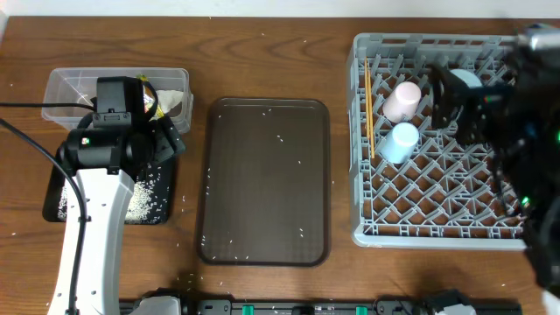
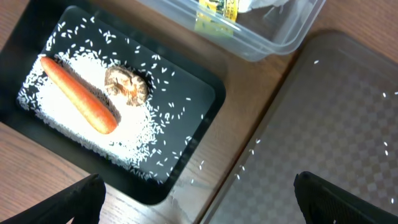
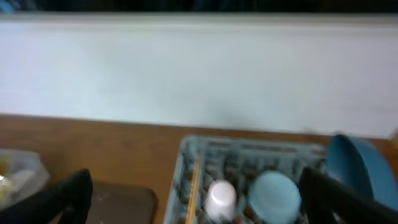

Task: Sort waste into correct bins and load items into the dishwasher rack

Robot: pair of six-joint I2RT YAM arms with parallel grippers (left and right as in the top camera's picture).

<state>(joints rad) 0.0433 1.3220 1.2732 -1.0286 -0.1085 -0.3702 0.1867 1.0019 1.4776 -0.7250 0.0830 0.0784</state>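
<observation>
The black tray (image 2: 205, 87) holds white rice (image 2: 130, 134), an orange carrot (image 2: 78, 96) and a brownish lump (image 2: 124, 84). The clear tub (image 2: 273, 43) beside it holds a yellow-green wrapper (image 2: 217, 12) and a white napkin (image 2: 264, 5). My left gripper (image 2: 199, 190) is open and empty above the tray's corner; it also shows in the overhead view (image 1: 166, 138). The grey rack (image 1: 437, 232) holds a pink cup (image 1: 403, 99), a light blue cup (image 1: 401, 140), chopsticks (image 1: 369, 109) and a blue bowl (image 3: 357, 168), partly hidden. My right gripper (image 3: 196, 193) is open and empty above the rack.
The dark brown serving tray (image 1: 267, 179) lies between the bins and the rack, with scattered rice grains on it. The left arm's cable (image 1: 26, 131) runs across the table's left side. The right arm (image 1: 525, 131) covers the rack's right part.
</observation>
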